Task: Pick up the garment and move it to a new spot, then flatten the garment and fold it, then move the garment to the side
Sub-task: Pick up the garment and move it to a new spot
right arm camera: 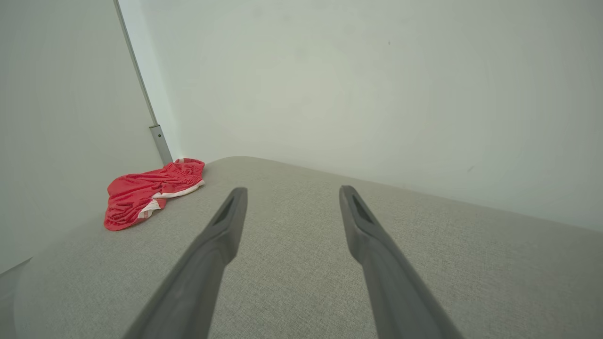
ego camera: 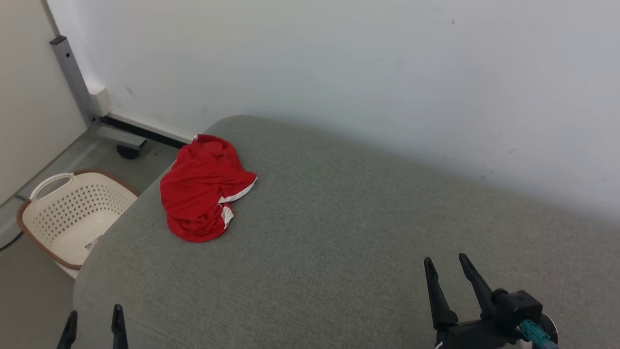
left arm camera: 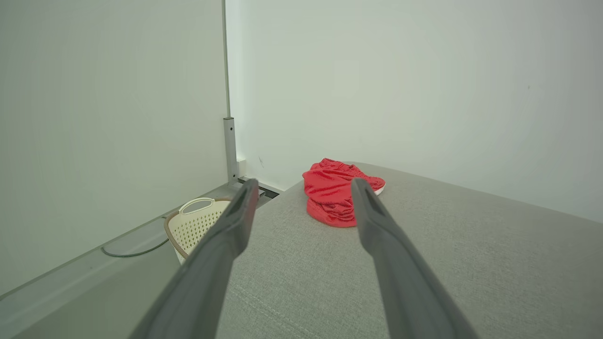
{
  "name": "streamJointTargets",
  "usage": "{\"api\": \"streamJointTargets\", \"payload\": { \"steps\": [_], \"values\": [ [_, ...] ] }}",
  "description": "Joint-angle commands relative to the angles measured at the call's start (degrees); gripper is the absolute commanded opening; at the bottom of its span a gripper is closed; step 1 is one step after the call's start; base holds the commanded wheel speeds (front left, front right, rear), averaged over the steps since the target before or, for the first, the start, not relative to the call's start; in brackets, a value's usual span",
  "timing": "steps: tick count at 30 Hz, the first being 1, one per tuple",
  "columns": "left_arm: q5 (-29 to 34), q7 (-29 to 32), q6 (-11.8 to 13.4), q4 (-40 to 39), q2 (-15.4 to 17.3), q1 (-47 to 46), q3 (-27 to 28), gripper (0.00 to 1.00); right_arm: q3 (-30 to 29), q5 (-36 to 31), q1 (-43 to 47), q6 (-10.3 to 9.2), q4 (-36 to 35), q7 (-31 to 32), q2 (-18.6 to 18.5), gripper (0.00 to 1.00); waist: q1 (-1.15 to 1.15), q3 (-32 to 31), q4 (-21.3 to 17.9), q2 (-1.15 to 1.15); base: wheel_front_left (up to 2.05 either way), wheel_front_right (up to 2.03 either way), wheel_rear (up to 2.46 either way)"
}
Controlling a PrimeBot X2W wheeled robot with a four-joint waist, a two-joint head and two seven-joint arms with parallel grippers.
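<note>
Garment (ego camera: 203, 189) crumpled heap at 11 o'clock on grey padded surface (ego camera: 339, 232), near its left edge. My left pincer (ego camera: 95, 311) and right pincer (ego camera: 445, 259) both spread, empty, well apart from it. Step: first pick-up, not begun. Next: reach left pincer toward 1 o'clock, pinch top fold.

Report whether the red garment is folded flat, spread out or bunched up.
Bunched up. The red garment lies in a crumpled heap, layers overlapping and white trim showing, on the grey surface.
</note>
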Motion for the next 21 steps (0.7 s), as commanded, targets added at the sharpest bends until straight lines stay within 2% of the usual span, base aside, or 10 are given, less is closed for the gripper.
{"api": "streamJointTargets", "payload": {
  "steps": [1, 10, 21],
  "values": [
    [0.3, -0.2, 0.3, -0.9, -0.9, 1.2, 1.1, 1.00, 0.8, -0.5, -1.4, -0.12, 0.6, 0.1, 0.0, 1.00, 0.00, 3.9, 3.8, 0.00, 0.00, 0.00, 0.00],
    [0.9, -0.2, 0.0, -3.3, -3.3, 2.9, 3.7, 1.00, 4.0, -0.3, -5.6, -0.12, 4.0, -0.4, 0.0, 1.00, 0.00, 5.4, 4.7, 0.00, -0.03, -0.03, -0.03],
    [1.4, -0.2, -0.2, -2.4, -4.2, 2.2, 2.3, 1.00, 4.3, -0.5, -5.9, -0.12, 5.1, -1.0, 0.0, 1.00, 0.00, 5.1, 4.5, 0.00, -0.02, -0.02, -0.02]
  ]
}}
